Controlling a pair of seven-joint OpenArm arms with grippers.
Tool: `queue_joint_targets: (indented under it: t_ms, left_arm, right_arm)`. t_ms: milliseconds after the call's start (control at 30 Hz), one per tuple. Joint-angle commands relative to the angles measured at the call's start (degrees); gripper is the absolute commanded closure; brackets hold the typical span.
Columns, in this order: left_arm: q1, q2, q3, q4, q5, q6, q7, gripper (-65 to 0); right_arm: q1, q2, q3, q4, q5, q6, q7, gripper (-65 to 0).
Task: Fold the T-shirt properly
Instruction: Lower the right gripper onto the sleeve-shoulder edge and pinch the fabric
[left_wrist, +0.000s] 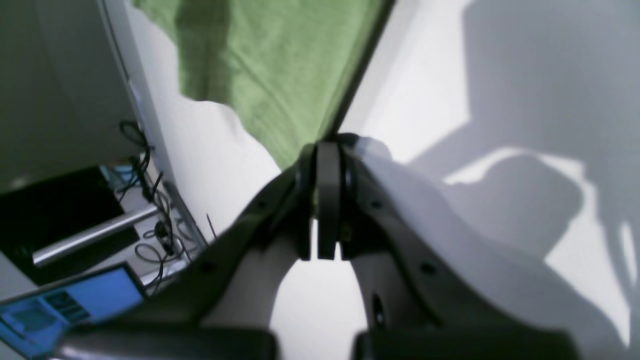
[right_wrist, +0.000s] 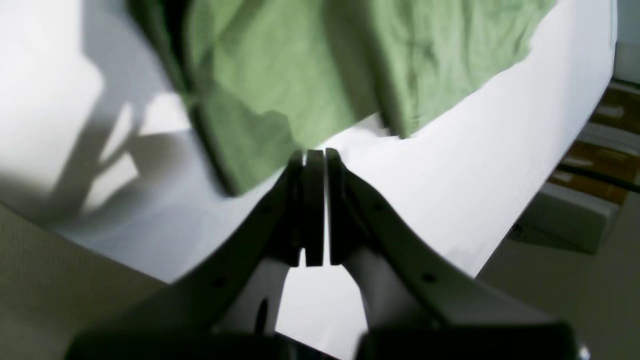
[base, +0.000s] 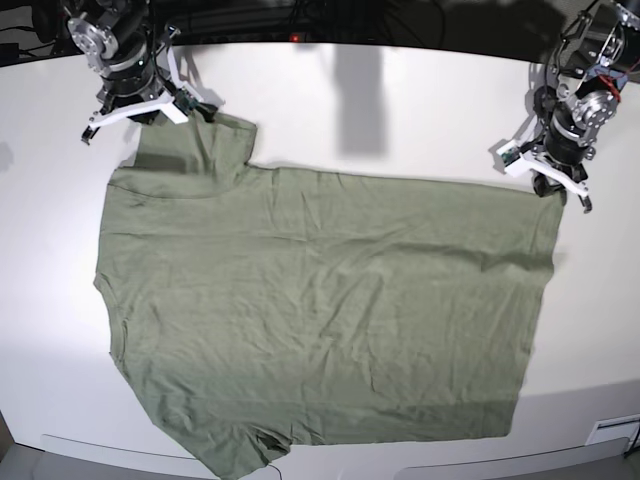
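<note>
The T-shirt (base: 320, 310) is laid flat on the white table (base: 400, 110), spread wide and lightly wrinkled, with one sleeve at the far corner on the base view's left and another near the front edge at the bottom; the straight hem runs down the view's right side. No fold is yet seen, so the task is judged to be at its opening step. The right gripper (base: 135, 105) is set at the far sleeve, and in its wrist view the jaws are seen pressed together with the green cloth (right_wrist: 260, 100) reaching right to their tips; whether a pinch of fabric is actually caught there cannot be told. The left gripper (base: 550, 172) is placed at the far hem corner, jaws likewise brought together, and in its wrist view the cloth (left_wrist: 270, 75) is drawn taut up to a point at the tips, which suggests the corner is clamped. The far hem corner appears to be taken so that this edge can be lifted and carried over toward the near side in one even fold. No brand, label or print is visible on the shirt; the collar is not clearly made out. A blue screen (left_wrist: 75, 305) beside the table is seen in the left wrist view, but its writing is too blurred to be read.
</note>
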Motion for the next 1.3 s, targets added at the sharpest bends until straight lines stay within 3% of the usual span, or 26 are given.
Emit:
queue_joint_targets:
  t_ms: [0,300,500,600,667,800,1067,1267]
  left_arm:
    - [0.4,-0.7,0.1,-0.5,0.9,0.2,1.9,0.0]
    - [3.7,-0.7,0.1,-0.2,1.2,1.6,2.5,0.0]
    - [3.9,-0.7,0.1,-0.2,1.2,2.2,2.3,0.0]
    - [3.9,-0.7,0.1,-0.2,1.2,2.2,2.3,0.0]
    - [3.9,-0.7,0.1,-0.2,1.2,2.2,2.3,0.0]
    - [3.9,-0.7,0.1,-0.2,1.2,2.2,2.2,0.0]
    - [3.9,-0.6,0.1,-0.2,1.1,2.2,-0.4,0.0]
    - [3.9,-0.7,0.1,-0.2,1.1,2.2,-0.3,0.0]
  right_arm:
    - [0.0,0.7,0.4,2.2,-0.8,-0.7,0.4,0.0]
    - [0.0,0.7,0.4,9.0,0.0,-1.2,-3.6,0.0]
    - [0.0,0.7,0.4,8.7,10.4,-1.1,-8.3,-1.5]
    - [0.0,0.6,0.4,8.5,11.6,-1.0,-7.8,-26.2]
    - [0.0,0.7,0.4,6.9,11.6,-1.0,-5.1,-32.8]
    - [0.3,0.5,0.3,0.3,12.3,2.6,1.7,-32.9]
    - [1.2,-1.5,0.3,-4.6,14.0,5.5,1.6,-32.9]
    - [5.4,-1.2,0.3,-14.4,9.5,5.6,-0.7,-32.9]
